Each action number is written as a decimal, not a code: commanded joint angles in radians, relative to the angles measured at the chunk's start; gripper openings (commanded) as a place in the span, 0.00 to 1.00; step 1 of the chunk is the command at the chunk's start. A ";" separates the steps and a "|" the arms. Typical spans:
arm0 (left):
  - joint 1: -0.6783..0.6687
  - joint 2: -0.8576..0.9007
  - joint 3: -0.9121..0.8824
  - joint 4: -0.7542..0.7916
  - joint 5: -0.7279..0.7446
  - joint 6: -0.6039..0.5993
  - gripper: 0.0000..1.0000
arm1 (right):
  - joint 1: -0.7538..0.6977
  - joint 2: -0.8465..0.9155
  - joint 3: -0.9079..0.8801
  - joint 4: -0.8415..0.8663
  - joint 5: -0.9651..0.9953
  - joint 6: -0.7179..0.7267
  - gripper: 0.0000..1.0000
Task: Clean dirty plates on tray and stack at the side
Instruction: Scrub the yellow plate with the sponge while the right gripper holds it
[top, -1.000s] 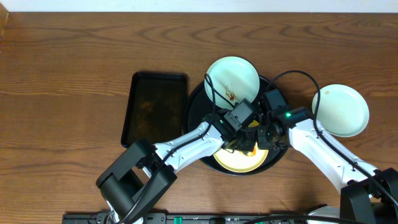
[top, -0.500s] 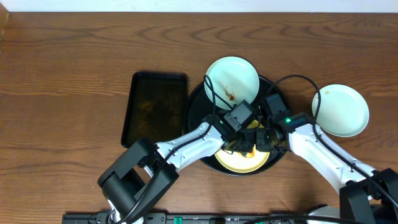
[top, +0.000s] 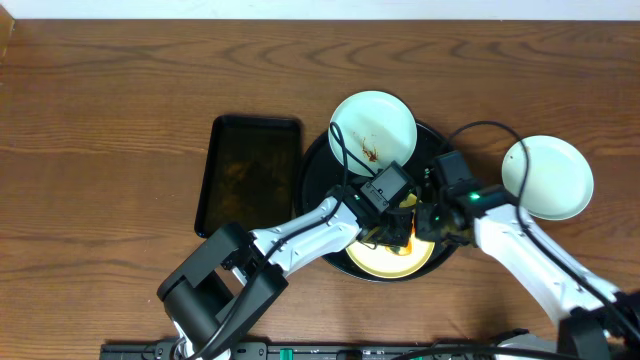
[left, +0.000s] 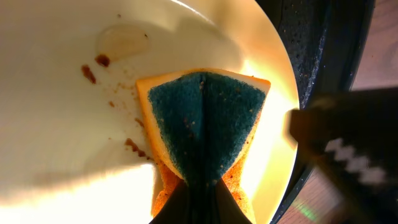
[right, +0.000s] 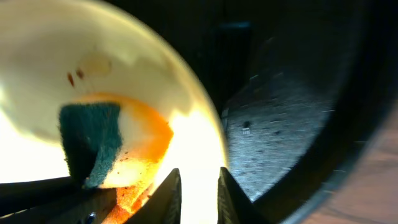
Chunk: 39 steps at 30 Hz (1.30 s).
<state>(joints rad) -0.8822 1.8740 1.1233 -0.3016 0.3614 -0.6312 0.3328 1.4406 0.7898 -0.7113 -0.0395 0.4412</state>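
overhead view, clock positions taken on the round tray (top: 318, 180).
- yellow plate (top: 385, 262) lies inside the tray at 6 o'clock.
- smeared mint plate (top: 385, 115) sits at 12 o'clock, its far edge overhanging the tray rim. brown streaks show on its near half.
- second mint plate (top: 547, 177) is off the tray at 3 o'clock, flat on the tabletop (top: 120, 100), well apart from the tray rim. no smears can be made out on it.
- rectangular tray (top: 250, 175) lies at 9 o'clock, just beside the round tray.

left claw (top: 397, 228): over the yellow plate, closed on a sponge (top: 407, 236). in the left wrist view the left claw (left: 199, 186) pinches the sponge (left: 202, 118) from its lower end so that it folds. the blue-green scrub face is up and the orange body is below, resting on the yellow plate (left: 62, 124). brown specks and one pale ring mark show on the plate at 10 to 11 o'clock of the sponge. the round tray (left: 323, 50) shows black past the plate edge.

right claw (top: 428, 222): at 3 o'clock of the yellow plate, close beside the left claw. in the right wrist view the right claw (right: 198, 193) has its fingers drawn close, with the rim of the yellow plate (right: 124, 62) between them, but it is part open and grips nothing. the sponge (right: 93, 143) is at 9 o'clock of the fingers and the tray floor (right: 280, 124) at 2 o'clock.
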 joint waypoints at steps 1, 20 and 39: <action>-0.005 0.002 0.005 0.004 0.012 0.001 0.08 | -0.063 -0.031 0.024 -0.019 0.013 0.006 0.20; -0.005 0.002 0.005 0.005 0.012 0.001 0.08 | -0.129 -0.011 -0.131 0.067 -0.124 -0.030 0.15; -0.005 0.002 0.005 0.004 0.012 0.001 0.08 | -0.130 -0.064 -0.058 0.035 -0.137 -0.035 0.19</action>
<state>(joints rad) -0.8848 1.8740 1.1233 -0.3012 0.3645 -0.6315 0.2127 1.4139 0.6838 -0.6704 -0.1650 0.4187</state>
